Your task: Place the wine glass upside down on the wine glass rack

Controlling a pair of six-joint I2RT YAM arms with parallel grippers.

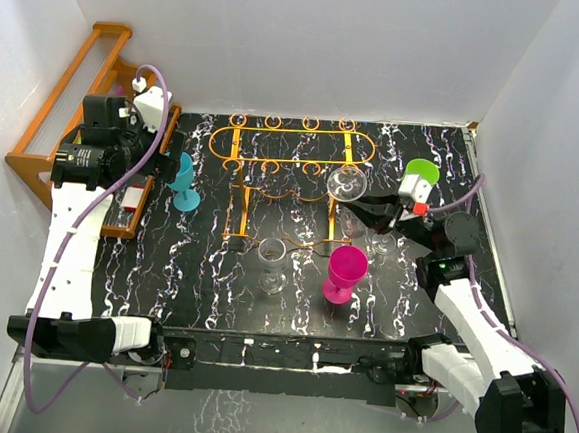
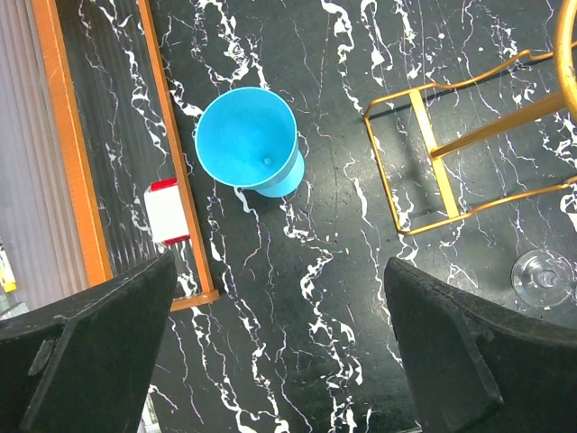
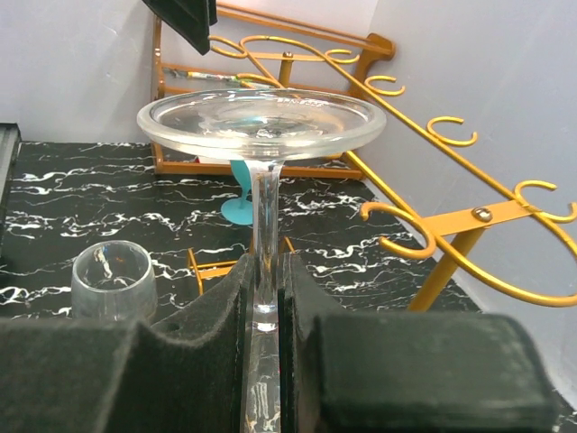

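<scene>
My right gripper is shut on the stem of a clear wine glass. In the right wrist view its fingers pinch the stem, and the round foot points up, with the bowl hidden behind the fingers. The glass is held above the table beside the right end of the orange wire rack, whose rails and loops run at the right. My left gripper is open and empty, over the table near the teal cup.
A second clear glass stands in front of the rack, and also shows in the right wrist view. A pink cup, a green cup and the teal cup stand on the table. An orange wooden shelf stands at the left.
</scene>
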